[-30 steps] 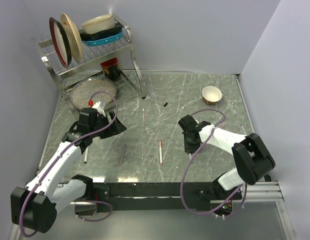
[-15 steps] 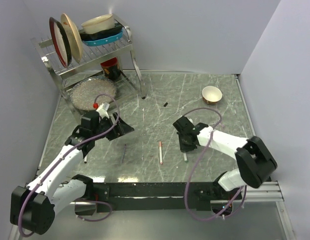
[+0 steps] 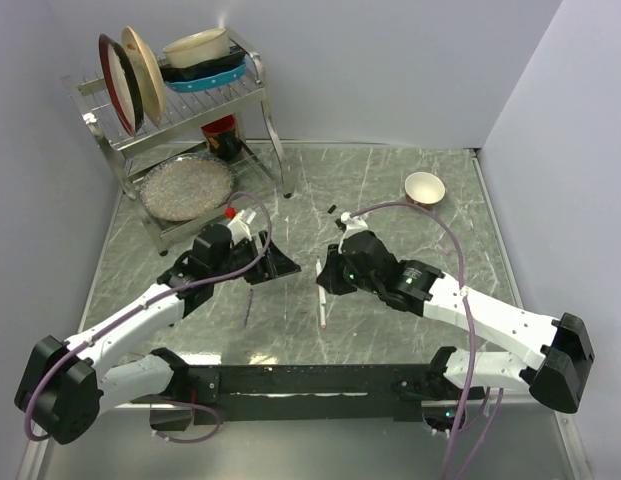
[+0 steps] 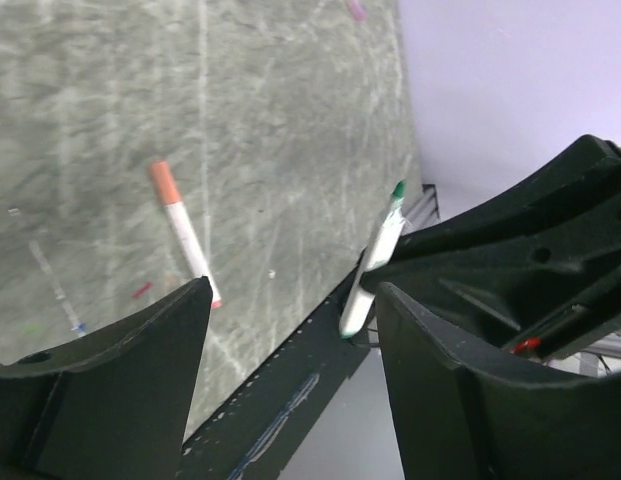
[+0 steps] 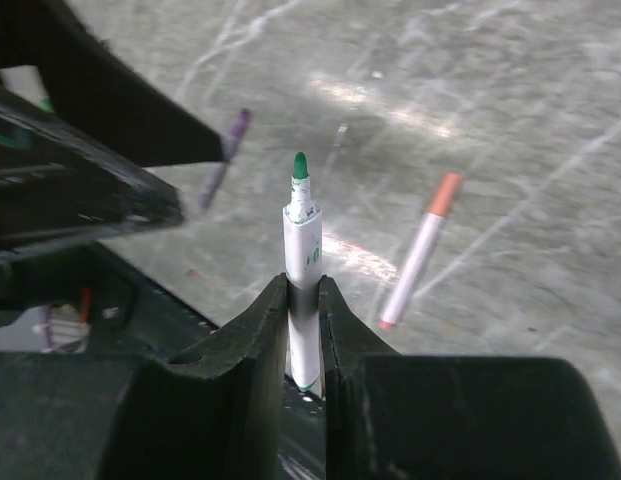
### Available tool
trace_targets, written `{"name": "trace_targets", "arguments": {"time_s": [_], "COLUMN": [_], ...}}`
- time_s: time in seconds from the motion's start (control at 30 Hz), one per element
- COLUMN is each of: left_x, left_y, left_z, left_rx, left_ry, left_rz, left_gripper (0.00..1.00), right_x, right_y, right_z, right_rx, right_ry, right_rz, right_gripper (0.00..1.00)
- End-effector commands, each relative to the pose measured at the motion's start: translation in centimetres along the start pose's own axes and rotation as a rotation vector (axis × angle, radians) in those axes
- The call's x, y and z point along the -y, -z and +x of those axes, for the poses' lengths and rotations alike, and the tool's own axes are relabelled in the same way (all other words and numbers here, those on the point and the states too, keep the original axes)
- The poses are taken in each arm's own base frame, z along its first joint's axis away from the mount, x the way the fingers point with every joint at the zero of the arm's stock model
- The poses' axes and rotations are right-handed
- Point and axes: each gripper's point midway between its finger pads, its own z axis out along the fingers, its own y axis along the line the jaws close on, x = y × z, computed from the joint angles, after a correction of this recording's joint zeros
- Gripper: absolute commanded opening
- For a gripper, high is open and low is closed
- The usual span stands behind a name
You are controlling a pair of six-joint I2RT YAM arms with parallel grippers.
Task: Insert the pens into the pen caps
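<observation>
My right gripper point(image 5: 304, 290) is shut on a white pen point(image 5: 302, 215) whose bare green tip points away from the wrist, above the table. In the top view this gripper point(image 3: 328, 275) hangs at mid-table, facing my left gripper point(image 3: 290, 268) a short gap away. The left gripper point(image 4: 290, 300) is open with nothing between its fingers point(image 4: 120, 380); the green pen point(image 4: 375, 275) shows just beyond its right finger. An orange-capped pen point(image 3: 321, 303) lies on the table below both grippers. A dark purple pen point(image 3: 248, 305) lies to its left. A short black cap point(image 3: 332, 209) lies farther back.
A metal dish rack point(image 3: 180, 110) with plates and bowls stands at the back left, a glass dish point(image 3: 185, 186) beneath it. A small cream bowl point(image 3: 424, 187) sits at the back right. The black base rail point(image 3: 310, 380) runs along the near edge.
Both arms have swung in toward the table's middle. The right gripper closed on the green pen and lifted it from the table. The left gripper's jaws have narrowed a little.
</observation>
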Motion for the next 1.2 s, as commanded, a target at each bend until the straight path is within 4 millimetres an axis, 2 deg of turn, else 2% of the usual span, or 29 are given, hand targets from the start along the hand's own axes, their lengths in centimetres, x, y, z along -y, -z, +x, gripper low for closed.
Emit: {"name": "trace_targets", "arguments": {"time_s": [0.0, 0.2, 0.43, 0.53, 0.57, 0.63, 0.67, 0.77, 0.83, 0.9, 1.07, 1.17], "left_x": [4.2, 5.3, 5.4, 5.9, 6.0, 6.4, 7.0, 8.0, 8.6, 9.1, 9.4, 9.9], "left_y": [-0.3, -1.0, -2.6, -3.0, -3.0, -2.9, -2.8, -2.0, -1.4, -1.1, -0.8, -0.5], "left_z": [-1.8, -1.3, 0.0, 0.3, 0.4, 0.6, 0.6, 0.5, 0.5, 0.5, 0.3, 0.3], "left_rx": [0.062, 0.058, 0.010, -0.005, -0.012, -0.027, -0.026, -0.021, -0.021, -0.023, -0.013, -0.009], "left_ry": [-0.051, -0.078, -0.087, -0.083, -0.081, -0.077, -0.069, -0.060, -0.064, -0.070, -0.062, -0.050], "left_rz": [0.132, 0.171, 0.167, 0.183, 0.187, 0.205, 0.227, 0.267, 0.290, 0.303, 0.309, 0.337], "left_gripper": [0.71, 0.69, 0.63, 0.43, 0.23, 0.04, 0.01, 0.01, 0.01, 0.01, 0.01, 0.01], "right_x": [-4.1, -5.1, -5.9, -6.1, -6.2, -6.3, -6.3, -6.3, -7.0, -7.2, -8.0, -8.5], "right_y": [1.4, 1.4, 1.7, 1.6, 1.7, 1.7, 1.6, 1.8, 2.2, 2.3, 2.9, 3.2], "right_z": [-2.6, -2.3, -2.4, -2.3, -2.1, -1.8, -1.4, 0.0, 0.3, 1.1, 1.0, 0.8], "right_rx": [0.085, 0.067, 0.067, 0.062, 0.056, 0.050, 0.039, -0.003, -0.003, -0.028, -0.019, -0.018], "right_ry": [-0.040, -0.038, -0.032, -0.032, -0.033, -0.040, -0.044, -0.065, -0.085, -0.102, -0.132, -0.146], "right_rz": [-0.141, -0.164, -0.188, -0.194, -0.201, -0.214, -0.217, -0.257, -0.309, -0.338, -0.394, -0.416], "right_gripper": [0.00, 0.00, 0.00, 0.00, 0.00, 0.00, 0.05, 0.28, 0.32, 0.33, 0.37, 0.34]}}
